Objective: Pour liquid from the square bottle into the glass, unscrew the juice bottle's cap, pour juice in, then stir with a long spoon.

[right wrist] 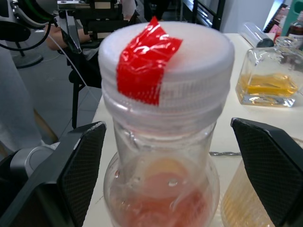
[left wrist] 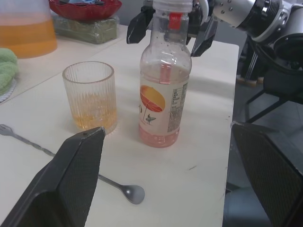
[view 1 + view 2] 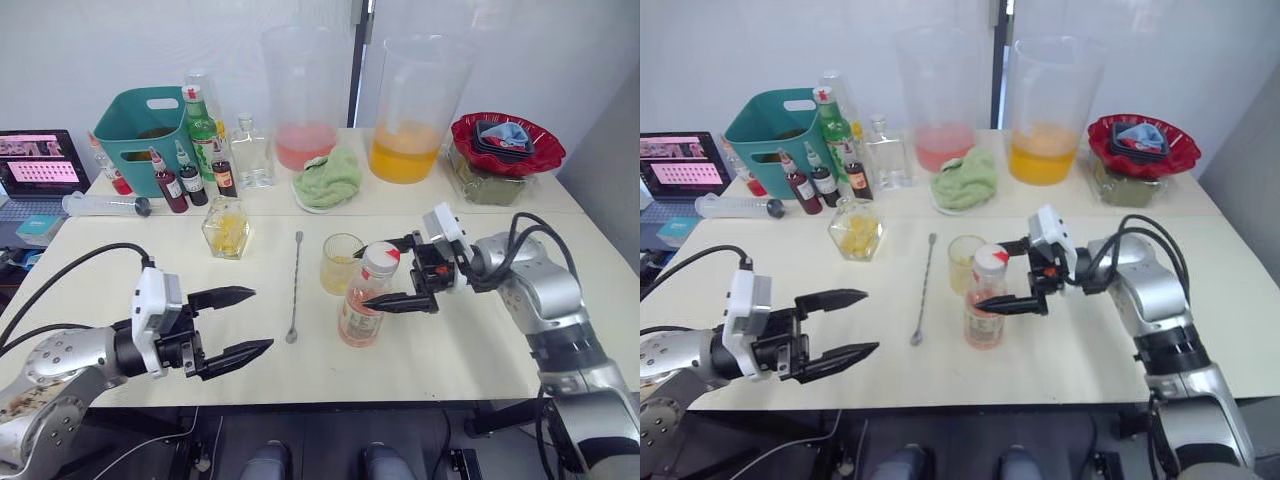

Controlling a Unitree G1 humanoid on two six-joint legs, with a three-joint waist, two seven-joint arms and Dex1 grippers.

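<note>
We hold the right gripper [image 3: 400, 272] spread wide, one finger on each side of the cap [image 1: 165, 52], neither touching it. The juice bottle [image 3: 362, 300] stands upright directly between these fingers, cap still screwed on and marked with red tape. The glass [image 3: 340, 263] sits just beside the bottle, on the far side from the gripper's wrist, with yellow liquid in its bottom. The left gripper [image 3: 232, 323] hangs released and holds nothing; the long spoon [image 3: 295, 290] lies on the table between it and the bottle. The square bottle [image 3: 226, 228] stands well apart, beyond the spoon.

Hazards, in our judgement:
- Nothing restrains the bottle body; closing and twisting on the cap may spin or topple it.
- A toppled bottle may strike the adjacent glass.
- An off-centre closure may slip off the cap.
</note>
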